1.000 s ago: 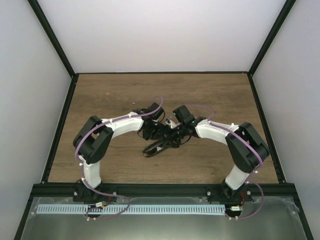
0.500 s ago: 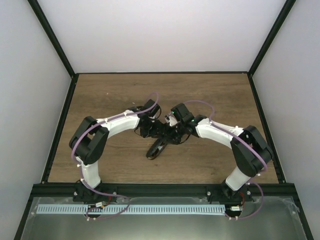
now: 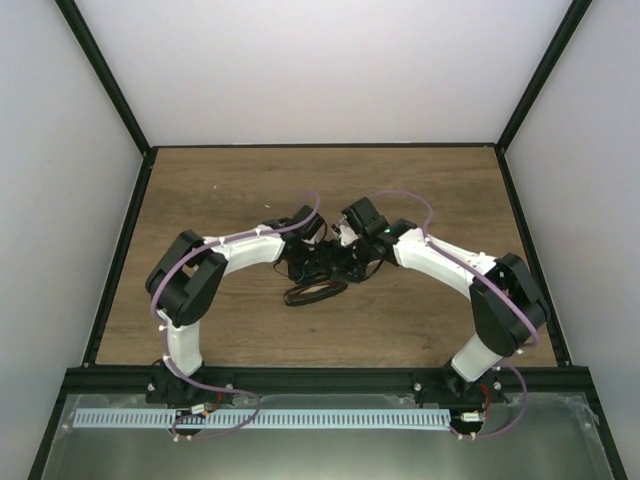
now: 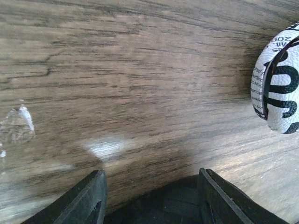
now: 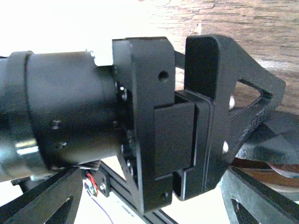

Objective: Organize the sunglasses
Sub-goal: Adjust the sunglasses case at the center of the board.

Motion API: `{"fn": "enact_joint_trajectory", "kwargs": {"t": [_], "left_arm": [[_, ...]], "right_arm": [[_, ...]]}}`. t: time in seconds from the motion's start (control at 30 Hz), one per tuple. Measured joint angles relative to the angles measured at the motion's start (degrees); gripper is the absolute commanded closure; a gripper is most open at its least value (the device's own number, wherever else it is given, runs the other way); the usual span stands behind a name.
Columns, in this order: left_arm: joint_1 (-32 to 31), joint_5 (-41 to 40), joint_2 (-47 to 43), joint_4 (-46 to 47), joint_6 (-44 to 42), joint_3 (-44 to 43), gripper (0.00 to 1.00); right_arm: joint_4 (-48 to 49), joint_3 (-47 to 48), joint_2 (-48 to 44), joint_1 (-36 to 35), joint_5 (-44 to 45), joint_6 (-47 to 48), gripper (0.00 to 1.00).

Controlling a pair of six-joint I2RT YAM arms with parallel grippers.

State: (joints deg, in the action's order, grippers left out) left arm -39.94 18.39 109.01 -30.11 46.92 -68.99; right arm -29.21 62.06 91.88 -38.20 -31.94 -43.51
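Standing part-way apart, the left claw (image 4: pixel 150 173) has part of the sunglasses between its tips and grips nothing. The right claw (image 5: pixel 149 186) is spread wide and released too, its view crowded by the other arm's wrist housing. Both hang low over the middle of the counter (image 3: pixel 220 190), nose to nose. The sunglasses (image 3: pixel 312 293) lie flat on the wood just on the near side of the two claws, untouched as far as the overhead view shows. They look light and thin-framed, likely with slick lenses and delicate hinges, so the bridge or a temple arm close to its hinge seems the safest hold, with gentle pressure. Their long axis runs roughly left to right, the right end slightly farther back; which way the lenses face I cannot tell. A white case with black lettering (image 4: pixel 279 81) sits beside the left claw.
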Motion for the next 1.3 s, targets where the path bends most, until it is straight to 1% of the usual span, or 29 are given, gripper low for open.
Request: {"fn": "enact_joint_trajectory", "kwargs": {"t": [0.17, 0.27, 0.37, 0.47, 0.53, 0.6, 0.63, 0.7, 0.77, 0.8, 0.83, 0.87, 0.9, 0.93, 0.97, 1.0, 1.03, 1.13, 1.23, 1.3], "left_arm": [[-0.15, 0.5, 0.13, -0.09, 0.46, -0.35, 0.44], [0.11, -0.07, 1.05, -1.36, -0.55, -1.73, 0.44], [0.66, -2.71, 1.18, -3.65, -2.01, -3.72, 0.41], [1.79, -6.14, 0.98, -6.34, -4.24, -8.13, 0.32], [2.49, -8.31, 0.59, -7.56, -6.64, -11.74, 0.26], [2.8, -9.94, -0.02, -8.17, -9.7, -14.43, 0.24], [2.8, -10.88, -0.39, -8.59, -11.19, -15.52, 0.25], [2.78, -12.96, -1.11, -9.49, -13.46, -16.87, 0.31], [2.86, -15.43, -2.19, -10.82, -15.15, -16.87, 0.34], [3.13, -16.17, -2.95, -11.19, -15.74, -16.24, 0.37], [3.56, -16.61, -3.93, -11.54, -16.04, -15.26, 0.44], [4.22, -16.52, -5.11, -11.32, -16.31, -13.75, 0.56], [5.38, -16.22, -6.86, -11.23, -16.65, -11.39, 0.76], [6.73, -15.61, -8.57, -10.99, -16.83, -9.09, 0.93], [8.24, -15.21, -10.08, -11.02, -16.63, -6.99, 0.95], [9.86, -14.53, -11.58, -10.93, -16.72, -4.96, 0.96], [11.17, -14.23, -12.81, -11.13, -16.96, -3.5, 0.96], [13.0, -12.04, -16.96, -11.1, -19.1, -0.17, 0.96], [11.74, -8.22, -22.32, -10.99, -23.69, 1.7, 0.9], [10.75, -6.05, -25.05, -10.86, -27.3, 2.27, 0.87]], "right_arm": [[-0.76, -0.81, -3.78, 0.31, -1.53, 2.25, 0.28], [0.2, -1.16, -7.15, 0.28, -2.4, 5.95, 0.35], [0.28, -1.14, -8.52, 0.24, -1.77, 9.07, 0.46], [0.22, -1.2, -8.59, 0.22, -0.55, 10.78, 0.48], [0.35, -1.55, -8.79, 0.24, 0.59, 11.17, 0.46], [0.68, -2.05, -9.11, 0.26, 1.42, 11.1, 0.46], [0.94, -2.56, -9.44, 0.52, 2.14, 10.95, 0.48], [1.36, -3.26, -10.01, 0.98, 2.47, 10.91, 0.55], [1.4, -3.28, -10.05, 1.38, 2.27, 11.69, 0.56], [1.09, -3.02, -9.9, 1.36, 2.21, 12.48, 0.59], [0.68, -2.51, -9.51, 1.29, 2.29, 13.29, 0.62], [0.22, -1.79, -8.96, 1.11, 2.51, 14.4, 0.7], [-0.5, -0.55, -7.98, 0.63, 2.82, 15.61, 0.8], [-1.05, 0.63, -7.02, 0.09, 3.13, 16.85, 0.88], [-1.44, 1.73, -6.1, -0.39, 3.41, 18.12, 0.94], [-1.88, 2.89, -5.05, -0.98, 3.76, 18.73, 0.98], [-2.01, 3.5, -4.46, -1.29, 4.13, 19.67, 0.99], [-2.86, 4.33, -3.76, -1.7, 6.6, 20.11, 0.99], [-3.34, 4.2, -3.76, 0.02, 8.35, 18.36, 0.99], [-2.43, 3.13, -4.26, 3.1, 8.37, 16.28, 0.93]]}}
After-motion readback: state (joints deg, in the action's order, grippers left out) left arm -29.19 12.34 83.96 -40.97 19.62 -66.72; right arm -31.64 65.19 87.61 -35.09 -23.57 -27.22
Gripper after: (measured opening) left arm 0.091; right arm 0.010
